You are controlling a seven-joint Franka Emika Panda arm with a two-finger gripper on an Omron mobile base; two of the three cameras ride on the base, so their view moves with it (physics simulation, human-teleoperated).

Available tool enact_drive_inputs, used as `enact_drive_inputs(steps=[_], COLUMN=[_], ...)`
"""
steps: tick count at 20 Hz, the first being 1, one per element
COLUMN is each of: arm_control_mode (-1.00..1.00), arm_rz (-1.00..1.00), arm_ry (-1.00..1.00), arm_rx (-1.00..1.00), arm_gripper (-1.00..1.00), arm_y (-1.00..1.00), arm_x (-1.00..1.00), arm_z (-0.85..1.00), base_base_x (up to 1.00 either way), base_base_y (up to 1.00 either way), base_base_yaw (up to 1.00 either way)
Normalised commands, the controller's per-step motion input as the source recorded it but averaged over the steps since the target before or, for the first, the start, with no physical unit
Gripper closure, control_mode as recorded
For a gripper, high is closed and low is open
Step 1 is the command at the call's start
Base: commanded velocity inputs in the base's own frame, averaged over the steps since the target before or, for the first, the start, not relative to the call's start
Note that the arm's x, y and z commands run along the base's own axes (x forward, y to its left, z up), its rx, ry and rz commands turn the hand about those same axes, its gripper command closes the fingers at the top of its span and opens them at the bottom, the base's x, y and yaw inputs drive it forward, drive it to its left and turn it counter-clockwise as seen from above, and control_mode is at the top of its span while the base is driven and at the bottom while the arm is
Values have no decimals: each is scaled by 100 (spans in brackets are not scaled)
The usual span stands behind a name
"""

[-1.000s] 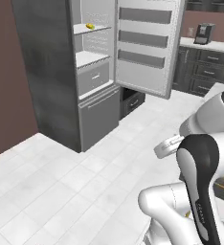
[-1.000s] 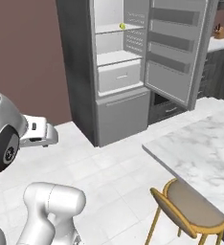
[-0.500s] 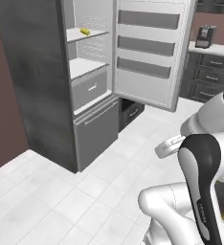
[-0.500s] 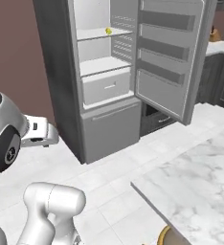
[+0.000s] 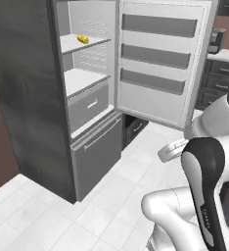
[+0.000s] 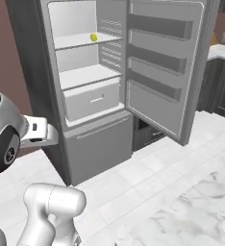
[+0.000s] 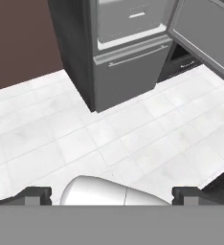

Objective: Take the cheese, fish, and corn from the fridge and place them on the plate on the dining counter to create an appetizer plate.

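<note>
The jaws (image 7: 112,194) stand wide apart with nothing between them, their two dark tips poking up at the bottom of the hand view and pointing down at the white floor tiles (image 7: 133,139) in front of the fridge (image 5: 33,98). That spread looks like readiness for a small, rounded food, not a grip on anything. The arm (image 5: 204,196) is folded close over the base, hand tucked low, which I take as a travel pose: well short of the shelves, so any reach would need the base nearer or the arm unfolded upward.

The fridge door (image 5: 165,59) is swung fully open to the right, its ribbed bins facing the room, so the white interior is exposed. On the upper shelf (image 5: 84,44) lies the corn (image 5: 82,39), a short yellow cob, apart from the walls and with nothing beside it; from the right base view it shows as a small yellow spot (image 6: 93,37) on that same shelf. The shelf below it and the closed drawer (image 5: 89,105) show no food that I can make out, so the cheese and fish cannot be placed from here.

A corner of the marble counter (image 6: 191,216) sits at the lower right of the right base view, behind the robot's line toward the fridge.

My judgement: the fetching stage, with the corn as the visible target.
</note>
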Motion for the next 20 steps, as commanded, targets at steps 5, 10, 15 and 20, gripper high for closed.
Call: enact_drive_inputs(steps=[5,10,15,20], arm_control_mode=[100,100,100,100], arm_rz=[0,0,0,0], arm_ry=[0,0,0,0], arm_rx=[0,0,0,0], arm_gripper=[-100,-100,-100,-100], arm_y=[0,0,0,0], arm_x=[0,0,0,0], arm_z=[0,0,0,0], base_base_x=[100,100,100,100], base_base_y=[-20,-4,1,-5], base_base_yaw=[-8,-3,9,27])
